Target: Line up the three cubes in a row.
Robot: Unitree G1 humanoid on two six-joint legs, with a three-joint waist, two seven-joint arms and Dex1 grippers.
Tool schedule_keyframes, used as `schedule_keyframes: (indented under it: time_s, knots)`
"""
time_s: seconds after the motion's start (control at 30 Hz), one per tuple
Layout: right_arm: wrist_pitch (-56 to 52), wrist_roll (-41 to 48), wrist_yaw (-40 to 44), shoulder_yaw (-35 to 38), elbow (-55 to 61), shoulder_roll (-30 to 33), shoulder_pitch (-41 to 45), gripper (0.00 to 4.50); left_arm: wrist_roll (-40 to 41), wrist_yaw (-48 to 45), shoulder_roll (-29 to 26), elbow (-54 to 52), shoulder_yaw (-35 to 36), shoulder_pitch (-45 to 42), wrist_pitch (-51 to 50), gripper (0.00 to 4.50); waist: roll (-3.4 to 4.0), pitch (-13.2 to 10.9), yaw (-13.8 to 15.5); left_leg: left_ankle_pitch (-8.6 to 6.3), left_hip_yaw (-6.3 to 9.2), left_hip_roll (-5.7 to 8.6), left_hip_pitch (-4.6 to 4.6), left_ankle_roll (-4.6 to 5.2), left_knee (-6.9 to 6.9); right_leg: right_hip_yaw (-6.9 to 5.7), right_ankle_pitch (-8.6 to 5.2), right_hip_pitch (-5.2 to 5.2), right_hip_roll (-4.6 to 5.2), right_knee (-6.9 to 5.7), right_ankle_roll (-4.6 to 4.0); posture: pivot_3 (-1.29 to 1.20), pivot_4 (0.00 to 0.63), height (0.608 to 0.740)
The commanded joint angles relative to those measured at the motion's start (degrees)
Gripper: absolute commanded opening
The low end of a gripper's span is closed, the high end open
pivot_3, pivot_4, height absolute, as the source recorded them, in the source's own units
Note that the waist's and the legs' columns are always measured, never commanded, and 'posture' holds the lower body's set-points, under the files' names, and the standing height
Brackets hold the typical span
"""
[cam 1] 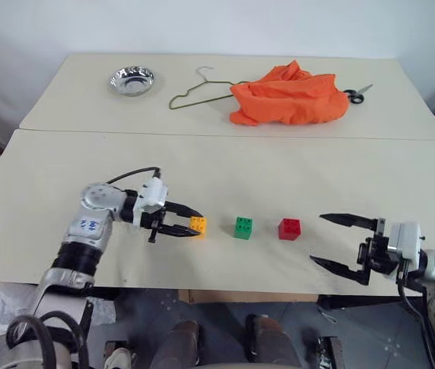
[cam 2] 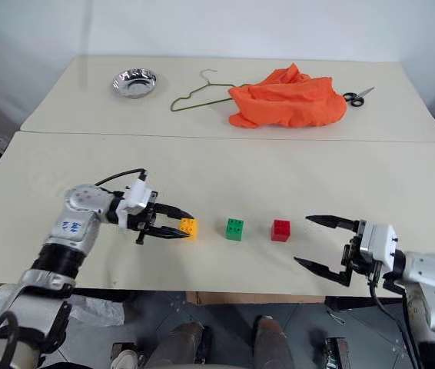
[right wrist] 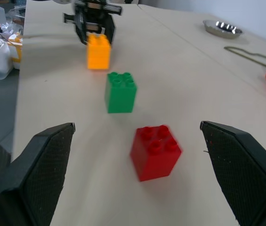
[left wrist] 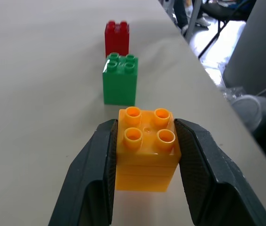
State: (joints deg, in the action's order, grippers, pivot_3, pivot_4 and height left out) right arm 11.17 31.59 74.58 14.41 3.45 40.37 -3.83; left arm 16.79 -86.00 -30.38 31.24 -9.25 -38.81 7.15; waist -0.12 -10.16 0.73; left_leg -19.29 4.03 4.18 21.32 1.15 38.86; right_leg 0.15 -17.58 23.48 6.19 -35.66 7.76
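Note:
Three studded cubes stand in a line near the table's front edge: yellow-orange cube (cam 1: 198,224) on the left, green cube (cam 1: 243,227) in the middle, red cube (cam 1: 289,229) on the right. My left gripper (cam 1: 190,221) lies level, pointing right, shut on the yellow-orange cube (left wrist: 147,149), whose sides its two fingers press. The green cube (left wrist: 120,79) and red cube (left wrist: 116,37) line up beyond it. My right gripper (cam 1: 339,241) stands open to the right of the red cube (right wrist: 155,151), apart from it and holding nothing.
On the far table lie a metal bowl (cam 1: 131,80), a wire hanger (cam 1: 194,92), an orange cloth (cam 1: 288,96) and scissors (cam 1: 358,94). The near table's front edge (cam 1: 225,288) runs just below the cubes and both grippers.

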Motion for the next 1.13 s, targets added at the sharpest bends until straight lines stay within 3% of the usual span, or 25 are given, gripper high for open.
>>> schedule_keyframes:
  time_s: [0.03, 0.37, 0.53, 0.63, 0.93, 1.13]
  knots:
    - [0.53, 0.97, -1.18, 2.24, 2.74, 0.17, -0.65, 4.50, -1.62, -3.54, 0.43, 5.40, 0.09, -2.45, 5.31, 1.47, 0.00, 0.00, -0.14, 0.00, -0.02, 0.01, 0.00, 0.00, 0.05, 0.01, 0.00, 0.00, -0.03, 0.02, 0.01, 0.00, 0.150, 0.740]
    - [0.18, 1.14, -1.30, 2.01, 3.08, 0.46, -2.33, 4.50, -0.64, -2.88, 2.04, 9.45, 1.03, -3.07, 5.18, 1.47, 0.00, 0.00, 0.57, 0.00, -0.01, 0.02, -0.02, 0.02, 0.13, 0.07, 0.01, -0.02, -0.07, -0.04, 0.02, 0.00, 0.150, 0.740]
    - [0.16, 1.11, -0.11, 1.73, 1.47, 0.93, -0.93, 4.50, 2.84, -0.37, 1.70, 4.14, 3.94, -1.47, -3.53, 3.08, -0.01, 0.00, 0.51, 0.00, -0.01, 0.04, -0.01, 0.04, 0.13, 0.08, 0.01, -0.02, -0.08, -0.07, 0.02, 0.00, 0.150, 0.740]
    - [-1.16, 2.23, 1.54, 1.79, 0.22, 1.97, 2.10, 4.50, 5.42, 1.01, -1.63, -1.77, 8.70, 1.49, -4.98, 3.99, -0.02, -0.01, 0.15, 0.00, -0.01, 0.00, 0.00, 0.04, 0.13, 0.11, 0.01, 0.01, 0.01, -0.16, 0.02, 0.00, 0.150, 0.740]
    - [-3.64, 3.11, 12.94, 2.50, -6.61, 10.84, 9.86, 4.50, 9.08, 5.89, -14.80, -18.37, 21.94, 16.95, -9.15, 3.99, 0.03, -0.02, -0.65, 0.00, 0.04, -0.07, -0.04, -0.02, 0.02, 0.14, -0.01, 0.00, 0.12, 0.00, -0.03, 0.00, 0.150, 0.740]
    - [-2.73, 1.15, 16.04, 0.81, -11.73, 13.43, 15.45, 4.50, 6.76, 11.69, -18.03, -22.27, 25.91, 24.45, -7.81, 3.99, 0.06, -0.03, -0.47, -0.01, 0.13, 0.00, -0.02, 0.01, 0.02, 0.21, -0.02, -0.07, 0.24, 0.06, -0.04, 0.00, 0.150, 0.740]
